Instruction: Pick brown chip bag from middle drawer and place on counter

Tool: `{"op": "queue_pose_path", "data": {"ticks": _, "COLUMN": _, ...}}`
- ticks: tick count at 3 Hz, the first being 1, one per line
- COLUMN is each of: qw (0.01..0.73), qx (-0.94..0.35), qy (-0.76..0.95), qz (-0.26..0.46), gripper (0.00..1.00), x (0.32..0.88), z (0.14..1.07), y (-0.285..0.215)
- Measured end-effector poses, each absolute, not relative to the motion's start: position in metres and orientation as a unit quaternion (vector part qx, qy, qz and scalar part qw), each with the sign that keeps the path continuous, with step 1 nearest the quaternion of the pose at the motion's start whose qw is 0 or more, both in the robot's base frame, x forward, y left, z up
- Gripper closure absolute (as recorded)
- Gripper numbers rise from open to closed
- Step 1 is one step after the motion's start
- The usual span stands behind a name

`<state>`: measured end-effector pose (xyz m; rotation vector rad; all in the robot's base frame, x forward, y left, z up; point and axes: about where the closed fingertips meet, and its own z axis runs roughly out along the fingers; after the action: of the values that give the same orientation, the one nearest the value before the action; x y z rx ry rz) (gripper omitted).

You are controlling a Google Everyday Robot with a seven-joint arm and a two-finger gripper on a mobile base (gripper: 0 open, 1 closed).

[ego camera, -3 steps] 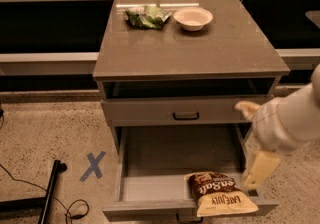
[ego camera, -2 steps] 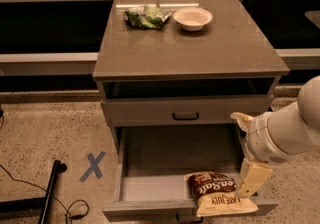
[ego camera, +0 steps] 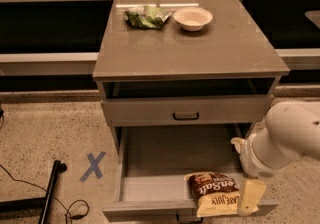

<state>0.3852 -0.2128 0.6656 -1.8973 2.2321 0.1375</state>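
As the gripper, fully open, hangs beside the brown chip bag in the middle drawer, the light, slippery pack looks best pinched at an edge.

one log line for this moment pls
gripper: over front right of open middle drawer, at right edge of brown chip bag | bag: lying in drawer, not lifted | counter: bowl, green bag at back

In the last 1 s the gripper has dropped along the right side of the middle drawer to its front right corner. It now sits just beside the right edge of the brown chip bag. The arm has sunk lower with it.
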Motion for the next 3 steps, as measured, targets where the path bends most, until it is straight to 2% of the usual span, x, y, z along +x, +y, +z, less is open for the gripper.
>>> {"op": "queue_pose_path", "data": {"ticks": 1, "qw": 0.082, "qx": -0.644, "qy": 0.760, "qz": 0.037, "gripper": 0.00, "x": 0.372, "z": 0.626, "y": -0.226}}
{"op": "queue_pose_path", "data": {"ticks": 3, "qw": 0.110, "qx": -0.661, "qy": 0.742, "qz": 0.011, "gripper": 0.00, "x": 0.358, "z": 0.545, "y": -0.226}}
